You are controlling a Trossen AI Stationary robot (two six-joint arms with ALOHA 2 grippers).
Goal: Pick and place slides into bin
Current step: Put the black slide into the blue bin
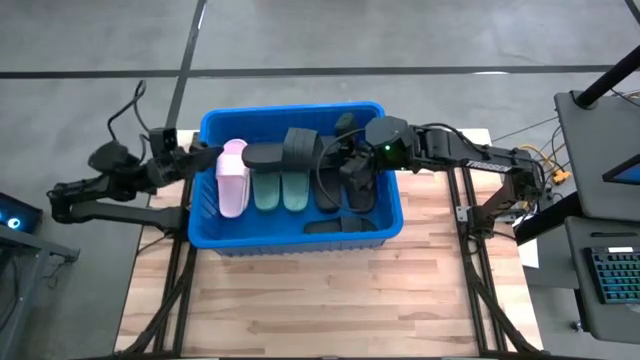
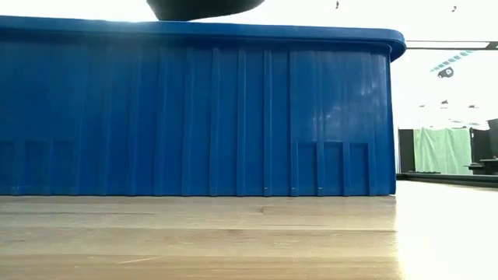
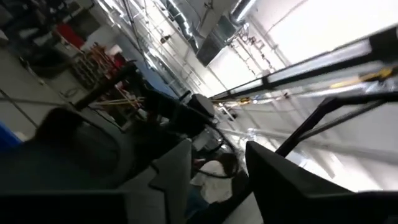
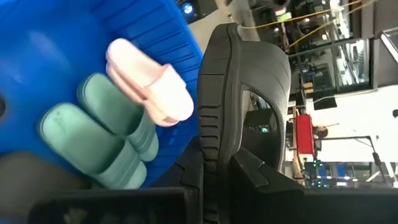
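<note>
The blue bin (image 1: 215, 235) stands on the far half of the wooden table and fills the low view (image 2: 194, 117). In it lie a pale pink pair (image 1: 232, 180), a green pair (image 1: 281, 188) and several black slides (image 1: 341, 225). Another black slide (image 1: 285, 152) is held over the bin by my right gripper (image 1: 338, 162), which is shut on it. My left gripper (image 1: 212, 155) is open over the bin's left rim, just off that slide's free end. In the left wrist view my left gripper (image 3: 217, 155) has nothing between its fingers. My right gripper pinches the black slide between its two fingers at the end nearer the strap (image 4: 214, 163). It comes from the table's right, slanting a little downward, with the fingers along the slide. The slide is roughly flat, sole down, points toward the table's left, and is lifted above the slides in the bin.
The near half of the table (image 1: 320, 300) is bare wood. Beyond the right edge stand a side desk with a keyboard (image 1: 612, 275) and loose cables (image 1: 545, 170). A dark shape (image 2: 202, 8) shows above the bin's rim in the low view.
</note>
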